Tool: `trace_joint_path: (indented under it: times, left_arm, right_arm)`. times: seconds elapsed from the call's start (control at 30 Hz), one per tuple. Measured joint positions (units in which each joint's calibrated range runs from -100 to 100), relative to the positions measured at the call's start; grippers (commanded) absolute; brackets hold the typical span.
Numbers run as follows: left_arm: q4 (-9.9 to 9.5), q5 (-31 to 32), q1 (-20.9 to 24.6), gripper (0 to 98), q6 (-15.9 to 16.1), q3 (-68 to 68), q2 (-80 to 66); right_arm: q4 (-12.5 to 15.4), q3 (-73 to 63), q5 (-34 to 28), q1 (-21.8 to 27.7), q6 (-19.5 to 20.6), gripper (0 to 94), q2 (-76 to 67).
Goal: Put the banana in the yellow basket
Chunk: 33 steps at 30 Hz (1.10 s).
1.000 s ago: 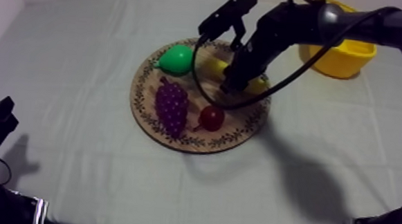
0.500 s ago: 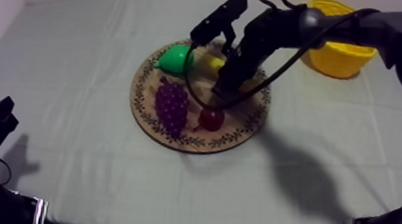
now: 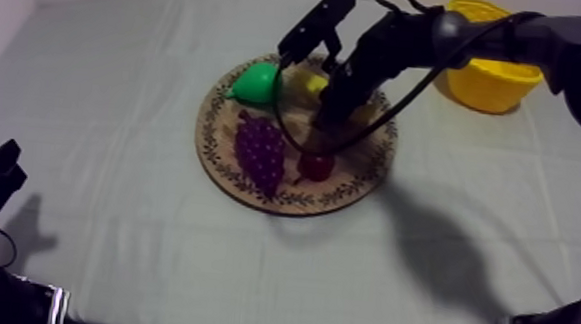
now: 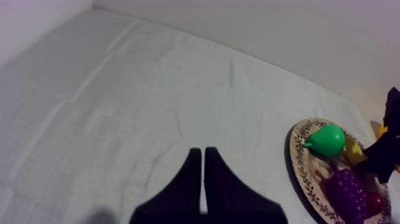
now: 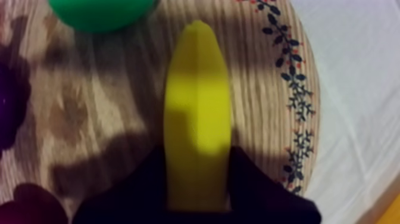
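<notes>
- Down at the wooden board (image 3: 252, 186) with the right gripper (image 3: 326, 115), arm in from the upper right, low over the board's far half.
- Clamped on the banana (image 5: 197, 119) with the right fingers (image 5: 257, 192): one black finger against each long side, gripping the end nearest the wrist.
- Along the wood grain, close inside the patterned rim, far tip just beside the pear (image 5: 98, 12).
- Cannot tell whether raised off the wood or resting on it.
- From above, just yellow bits of banana (image 3: 313, 84) peeking out either side of the arm, between pear (image 3: 254, 84) and the rim on the basket side.
- Also on the board: grapes (image 3: 260, 149) toward the front, small red fruit (image 3: 316, 164) just to their right, close under the gripper.
- Parked low at the near left of the counter (image 3: 108, 108) with the left gripper (image 4: 203, 179), fingers together in a narrow wedge, nothing between them, well apart from the board.
- At the far right, on the cloth: yellow basket (image 3: 488, 76), near the board, not touching it, partly behind the arm.
</notes>
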State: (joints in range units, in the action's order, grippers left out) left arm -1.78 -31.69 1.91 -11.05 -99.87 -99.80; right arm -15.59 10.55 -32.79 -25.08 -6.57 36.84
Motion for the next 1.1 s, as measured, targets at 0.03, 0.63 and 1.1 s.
trace_joint_path:
  times: [0.03, 0.63, 1.1]
  left_arm:
    - [0.0, 0.0, 0.0, 0.1, 0.0, 0.0, 0.0]
    - [0.0, 0.0, 0.0, 0.1, 0.0, 0.0, 0.0]
    - [0.0, 0.0, 0.0, 0.1, 0.0, 0.0, 0.0]
  right_arm:
    - [-0.32, 0.6, 0.86, 0.1, -0.21, 22.2, -0.09]
    - [-8.48, 9.6, 1.09, -0.25, 3.66, 24.5, -8.96]
    - [-5.6, 9.4, 0.7, -1.57, -2.55, 25.0, -15.0]
